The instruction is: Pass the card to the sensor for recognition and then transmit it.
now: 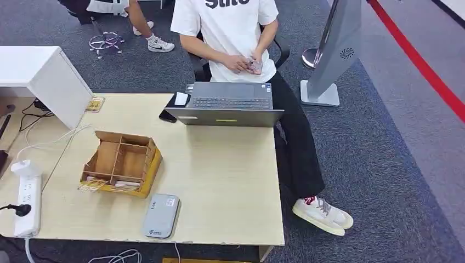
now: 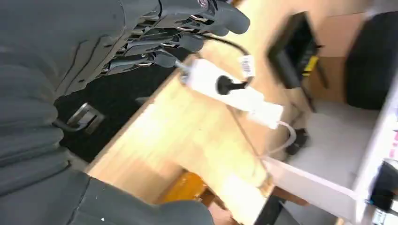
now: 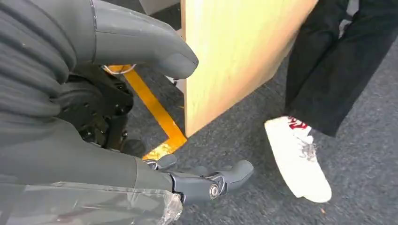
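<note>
A wooden compartment box (image 1: pixel 121 164) sits on the left half of the table (image 1: pixel 225 181), with cards (image 1: pixel 93 185) lying along its near side. The grey card sensor (image 1: pixel 160 215) lies flat at the table's near edge, just right of the box. My left hand (image 2: pixel 155 33) hovers by the table's edge close to the power strip (image 2: pixel 225 89), fingers stretched out and holding nothing. My right hand (image 3: pixel 84 154) hangs beside the table's corner (image 3: pixel 230 51) above the carpet, thumb and fingers (image 3: pixel 211 180) apart, empty.
An open laptop (image 1: pixel 227 104) stands at the far edge, with a person (image 1: pixel 230 38) seated behind it, one leg and a white shoe (image 1: pixel 322 215) stretched along the table's right side. A white power strip (image 1: pixel 27 197) lies at the left. A white cabinet (image 1: pixel 49 76) stands far left.
</note>
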### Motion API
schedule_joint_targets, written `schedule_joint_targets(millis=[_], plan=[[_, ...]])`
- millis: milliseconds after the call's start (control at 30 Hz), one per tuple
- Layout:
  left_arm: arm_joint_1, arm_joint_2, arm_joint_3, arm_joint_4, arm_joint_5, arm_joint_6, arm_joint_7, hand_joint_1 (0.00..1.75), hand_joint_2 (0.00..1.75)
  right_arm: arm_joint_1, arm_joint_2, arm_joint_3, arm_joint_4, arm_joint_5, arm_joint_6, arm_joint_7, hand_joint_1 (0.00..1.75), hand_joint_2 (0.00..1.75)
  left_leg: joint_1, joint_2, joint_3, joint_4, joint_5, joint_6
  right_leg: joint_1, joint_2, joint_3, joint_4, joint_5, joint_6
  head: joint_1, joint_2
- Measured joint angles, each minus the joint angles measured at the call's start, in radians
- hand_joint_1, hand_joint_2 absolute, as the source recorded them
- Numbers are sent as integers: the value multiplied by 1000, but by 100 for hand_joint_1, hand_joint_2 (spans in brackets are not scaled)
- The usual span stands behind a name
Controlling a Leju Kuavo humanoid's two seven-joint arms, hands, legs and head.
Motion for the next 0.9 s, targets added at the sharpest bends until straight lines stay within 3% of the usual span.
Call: schedule_joint_targets(millis=[333, 900], plan=[[-25, -5, -30, -164, -331, -61, -51, 0, 175, 16, 10, -3, -28, 39, 7, -18, 0, 175, 0, -1, 0, 0, 0, 0, 0, -1, 0, 0, 0, 0, 0, 0], [-276, 201, -186, -112, -825, -145, 50, 0, 175, -31, 14, -67, -7, 138, 107, -20, 0, 175, 0, 1, 1, 0, 1, 0, 0, 1, 0, 0, 1, 0, 0, 0]])
